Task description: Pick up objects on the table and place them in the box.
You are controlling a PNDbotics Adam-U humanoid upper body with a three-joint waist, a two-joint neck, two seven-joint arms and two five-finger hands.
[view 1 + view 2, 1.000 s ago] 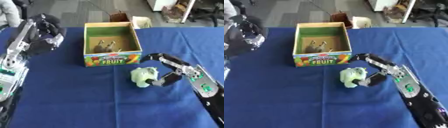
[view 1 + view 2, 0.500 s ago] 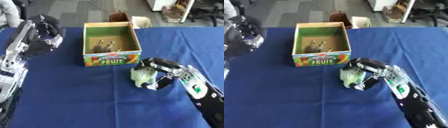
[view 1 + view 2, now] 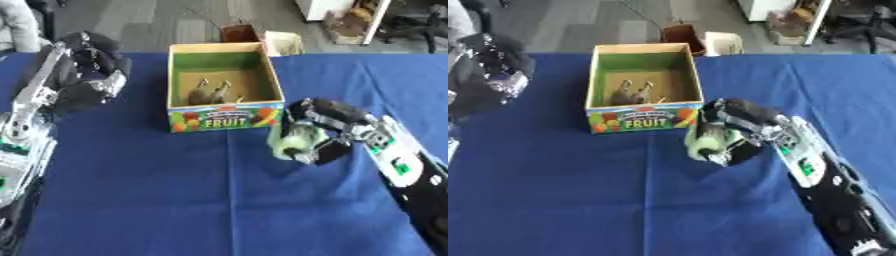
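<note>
- My right hand comes in from 4 o'clock and has its fingers curled round a pale green object, thumb side below it.
- That pale green object sits just off the box at its 4 o'clock corner, close to the printed front wall; I cannot tell whether it is lifted clear of the blue worktop or resting on it.
- What the green thing is I cannot make out: a soft, rounded, light lump, partly covered by my fingers.
- The box stands at about 12 o'clock of the worktop, open on top, green inside, with "FRUIT" on the front.
- Inside it lie some small greyish-brown things near the front wall; their shapes are too blurred to name.
- My left hand is up at 10 o'clock, well apart from the box, holding nothing; it reads as a dark mass and I cannot tell how its fingers stand.
- In the right eye view that left hand is cut by the edge.
</note>
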